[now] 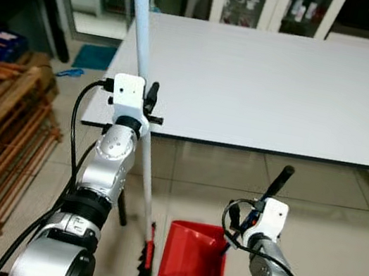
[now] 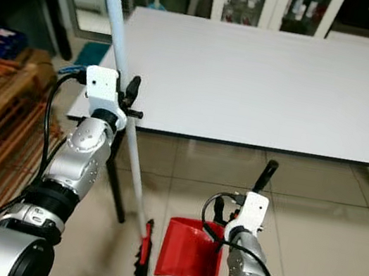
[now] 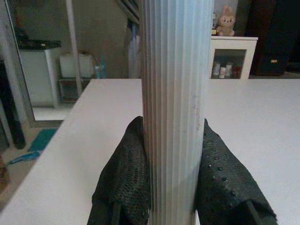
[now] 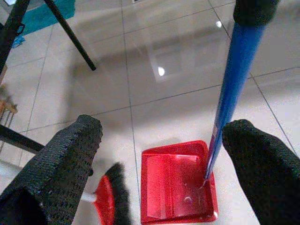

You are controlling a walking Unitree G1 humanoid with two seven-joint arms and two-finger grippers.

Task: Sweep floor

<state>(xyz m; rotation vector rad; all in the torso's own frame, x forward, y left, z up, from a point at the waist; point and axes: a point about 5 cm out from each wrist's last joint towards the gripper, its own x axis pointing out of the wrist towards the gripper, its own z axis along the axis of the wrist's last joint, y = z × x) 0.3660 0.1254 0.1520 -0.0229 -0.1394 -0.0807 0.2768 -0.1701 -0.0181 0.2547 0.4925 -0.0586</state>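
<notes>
Left gripper (image 3: pixel 173 183) clamps the near-upright broom pole (image 1: pixel 142 52); right gripper (image 4: pixel 164 159), fingers spread, apparently not touching the dustpan handle (image 4: pixel 229 108), above the red dustpan (image 1: pixel 194 253).

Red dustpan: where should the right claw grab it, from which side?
Grip the blue upright handle of the red plastic dustpan, just below its black cap. The pan lies flat on the tiles with the handle rising beside the open right claw, so close in sideways.
</notes>
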